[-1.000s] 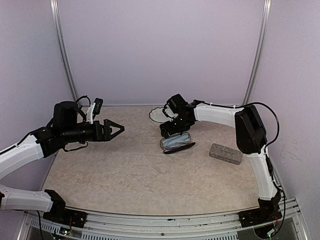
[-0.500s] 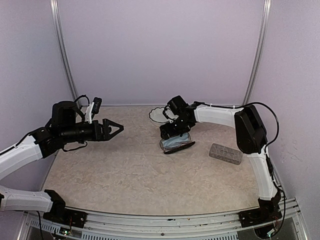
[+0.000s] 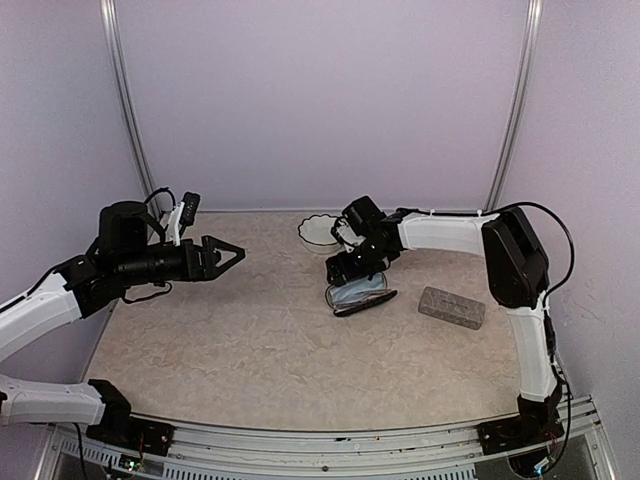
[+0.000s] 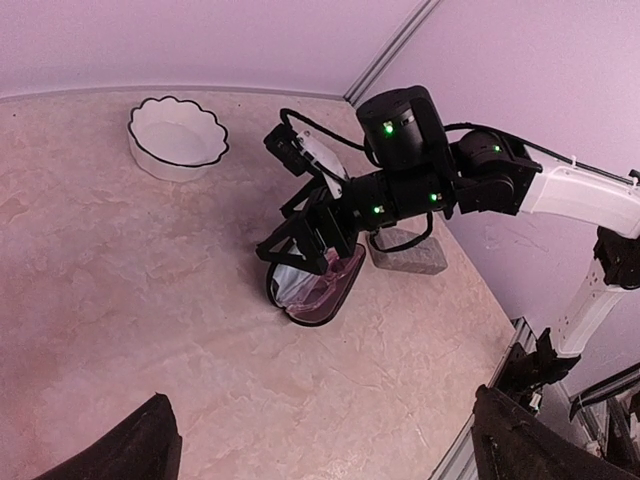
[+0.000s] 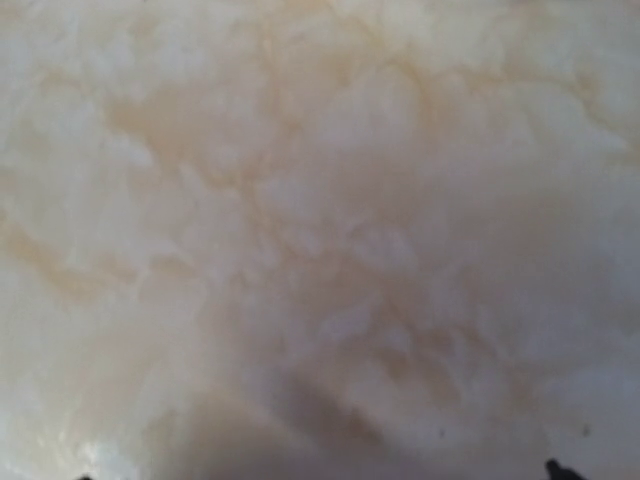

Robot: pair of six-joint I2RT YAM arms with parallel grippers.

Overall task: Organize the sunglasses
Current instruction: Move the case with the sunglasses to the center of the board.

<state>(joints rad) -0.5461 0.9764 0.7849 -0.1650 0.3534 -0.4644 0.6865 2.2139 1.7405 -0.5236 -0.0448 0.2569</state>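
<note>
From above, the right claw [image 3: 342, 272] hangs spread just over the far end of the open black case [image 3: 366, 296], which lies mid-worktop [image 3: 260, 340]. We judge the step in hand to be pushing that case towards the front right. The pale sunglasses [image 3: 352, 288] seem to lie inside it, though here they read only as a bluish-grey patch. The left claw [image 3: 232, 255] hovers spread, well apart to the left, pinching nothing. A grey case [image 3: 451, 307] lies shut to the right, and a white bowl [image 3: 318, 238] stands behind.

From the left wrist, a pinkish-clear frame shows within the black case's rim, with the right claw's jaws wide above it. We cannot tell whether they touch it. We see nothing in the bowl, and the dark round pair is nowhere in view.

The right wrist gives only blurred worktop, with fingertips barely at the bottom edge.

Next, we think, the right claw should lift clear without snagging the frame. The other pair then needs finding.
</note>
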